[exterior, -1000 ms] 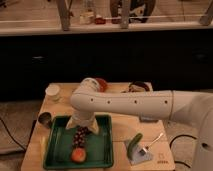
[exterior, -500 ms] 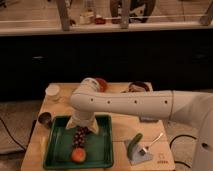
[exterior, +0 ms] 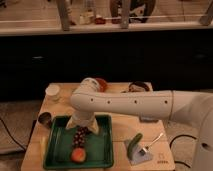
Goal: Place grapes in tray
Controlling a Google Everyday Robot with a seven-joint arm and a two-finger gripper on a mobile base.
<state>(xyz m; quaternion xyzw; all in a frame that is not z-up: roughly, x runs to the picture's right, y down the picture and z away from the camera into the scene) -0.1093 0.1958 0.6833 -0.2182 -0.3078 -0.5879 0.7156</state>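
Observation:
The dark green tray (exterior: 102, 150) lies on the front left of the wooden table. The grapes (exterior: 80, 139), a dark purple-red bunch, sit inside it near the middle, just below my gripper (exterior: 83, 129). The gripper hangs from the white arm (exterior: 130, 104) that reaches in from the right and is right over the top end of the bunch. An orange-red round fruit (exterior: 77, 155) lies in the tray in front of the grapes.
A grey cloth with a fork (exterior: 152, 142) and a green vegetable (exterior: 133, 143) sits to the right of the tray. A white cup (exterior: 52, 91) and a metal cup (exterior: 44, 119) stand at the left. Bowls (exterior: 137, 87) stand at the back.

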